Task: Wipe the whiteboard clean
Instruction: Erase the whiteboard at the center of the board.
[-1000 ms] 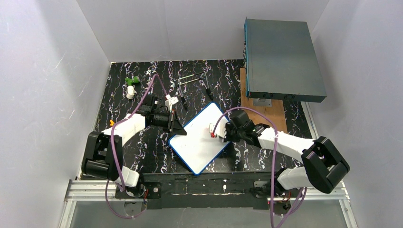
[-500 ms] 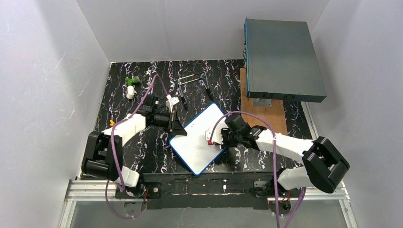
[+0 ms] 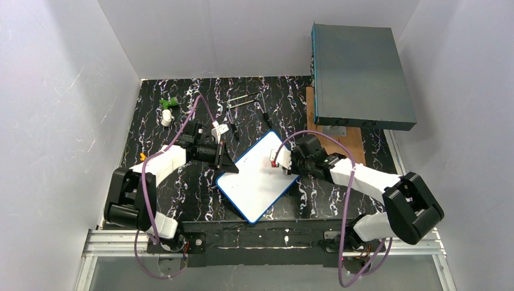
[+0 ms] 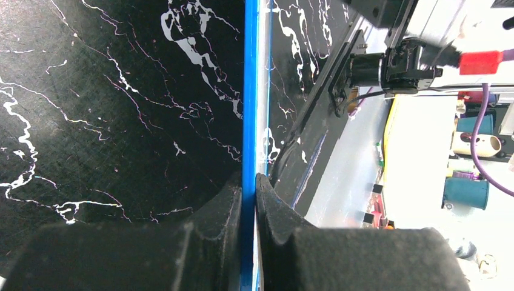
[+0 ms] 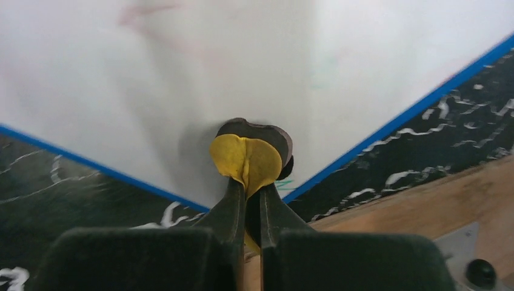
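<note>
The whiteboard (image 3: 254,182), white with a blue frame, lies slanted on the black marbled table. My left gripper (image 3: 226,164) is shut on its left edge; in the left wrist view the blue frame (image 4: 250,91) runs edge-on between the closed jaws of the left gripper (image 4: 249,182). My right gripper (image 3: 277,162) is shut on a small yellow eraser pad (image 5: 245,154) with a dark underside. The pad presses on the whiteboard (image 5: 182,73) near its right corner. A faint red smudge (image 5: 145,12) and small green marks (image 5: 283,182) show on the white surface.
A large grey-teal box (image 3: 360,76) stands at the back right over a wooden board (image 3: 353,148). A green and white object (image 3: 166,110) lies at the back left. A metal frame with black-tipped legs lies behind the whiteboard.
My right gripper slid the pad toward the near side of the whiteboard, then back toward its far right edge. The left gripper and the whiteboard stayed put.
</note>
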You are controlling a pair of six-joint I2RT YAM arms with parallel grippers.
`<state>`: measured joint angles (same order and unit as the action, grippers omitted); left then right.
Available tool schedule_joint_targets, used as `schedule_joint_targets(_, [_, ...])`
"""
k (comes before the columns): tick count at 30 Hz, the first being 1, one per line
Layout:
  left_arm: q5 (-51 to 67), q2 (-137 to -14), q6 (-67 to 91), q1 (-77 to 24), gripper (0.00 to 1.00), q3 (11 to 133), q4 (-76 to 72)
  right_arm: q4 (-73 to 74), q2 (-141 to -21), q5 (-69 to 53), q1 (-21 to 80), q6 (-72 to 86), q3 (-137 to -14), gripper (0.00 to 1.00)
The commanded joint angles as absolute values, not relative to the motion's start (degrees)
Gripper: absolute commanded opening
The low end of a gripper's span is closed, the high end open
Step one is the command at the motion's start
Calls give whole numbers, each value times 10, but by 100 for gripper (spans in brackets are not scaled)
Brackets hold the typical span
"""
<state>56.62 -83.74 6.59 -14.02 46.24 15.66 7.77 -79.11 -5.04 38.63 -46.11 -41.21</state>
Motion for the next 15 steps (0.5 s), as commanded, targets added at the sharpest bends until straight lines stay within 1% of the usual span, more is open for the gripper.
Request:
schedule_joint_targets(1, [550, -819, 40, -149, 0, 470, 175, 123, -754, -139, 404, -503, -362, 1])
schedule_joint_targets(3, [550, -818, 40, -150, 0, 470, 175, 128, -746, -158, 424, -509, -358, 1])
schedule_joint_targets(7, [550, -817, 40, -150, 0, 469, 175, 134, -763, -164, 448, -489, -390, 1])
schedule_joint_targets(11, [548, -815, 39, -150, 0, 468, 175, 92, -797, -68, 429, -425, -429, 1])
schedule_joint_targets(15, [548, -817, 39, -150, 0, 468, 175, 58, -791, 17, 400, -419, -424, 1])
